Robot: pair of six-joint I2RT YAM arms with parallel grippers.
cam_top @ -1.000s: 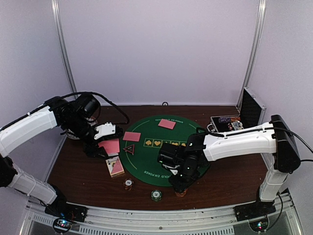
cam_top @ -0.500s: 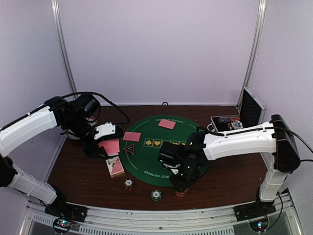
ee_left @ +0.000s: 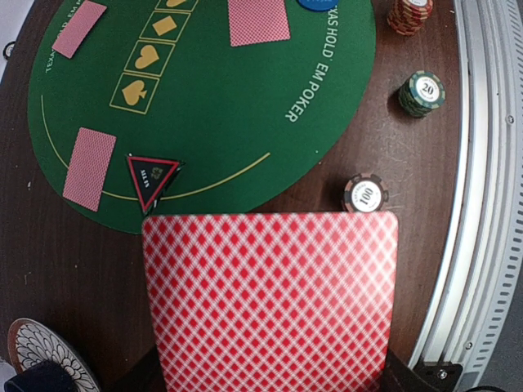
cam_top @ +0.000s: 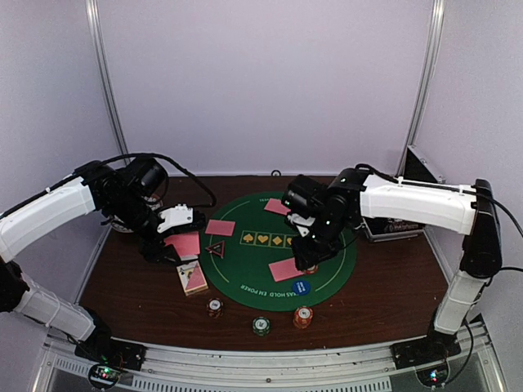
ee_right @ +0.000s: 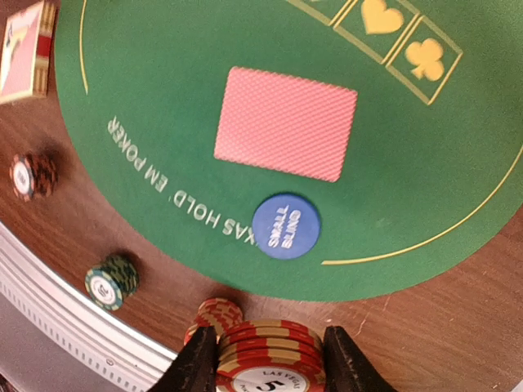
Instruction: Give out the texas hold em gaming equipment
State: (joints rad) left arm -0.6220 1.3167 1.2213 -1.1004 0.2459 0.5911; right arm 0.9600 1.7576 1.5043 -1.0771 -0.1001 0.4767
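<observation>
Sitting clamped between the fingers of the right gripper point(ee_right: 268, 369) was a stack of red-and-cream chips point(ee_right: 270, 351), held up near the front edge of the green mat point(cam_top: 245, 261). Close by on the wood stood another red stack point(ee_right: 216, 314), with a green chip point(ee_right: 112, 282) and a dark chip point(ee_right: 33, 175) further left along the front of the brown table point(cam_top: 131, 286). On the mat, a face-down card point(ee_right: 286, 122) lay just beside a blue button point(ee_right: 286, 226). A second card point(cam_top: 221, 227) lay near the left rim and a third card point(cam_top: 279, 207) near the far rim. A red-edged triangle marker point(ee_left: 152, 175) sat at the mat's left edge. The left gripper point(cam_top: 166, 243) was closed on a deck of pink-backed cards point(ee_left: 270, 302), held flat above the table left of the mat, its fingertips hidden under the deck in the wrist view. A pack of cards point(cam_top: 193, 278) lay on the wood just in front of it. A metal case point(cam_top: 384, 230) stood at the far right, mostly behind the right arm.
</observation>
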